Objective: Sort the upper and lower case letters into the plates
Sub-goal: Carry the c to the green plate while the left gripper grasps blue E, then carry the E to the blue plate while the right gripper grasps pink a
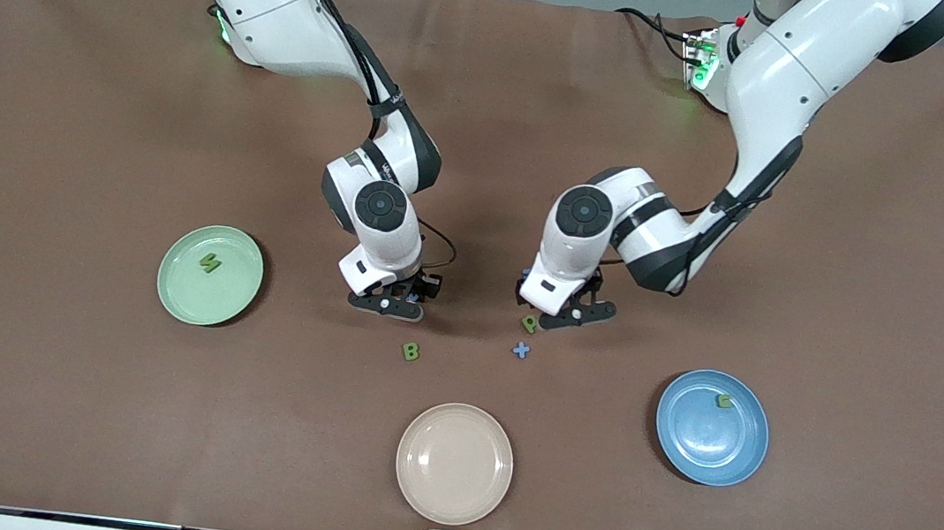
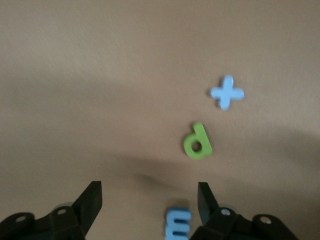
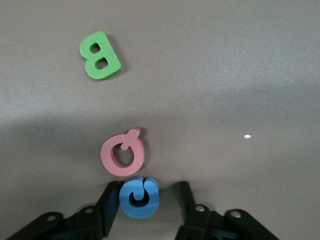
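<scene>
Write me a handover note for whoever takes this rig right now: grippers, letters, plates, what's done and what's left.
Left gripper: open, low over a blue foam letter, beside the green foam letter p and blue foam plus sign.
Right gripper: open, straddling a blue curled foam letter that touches the pink foam Q; green foam B lies nearer the front camera.
Done: one green letter each in the pale mint green plate and the glossy blue plate.
Left: sort the loose letters. The cream-beige plate holds nothing.

pink q (image 3: 123, 155) crowds blue curled letter.
</scene>
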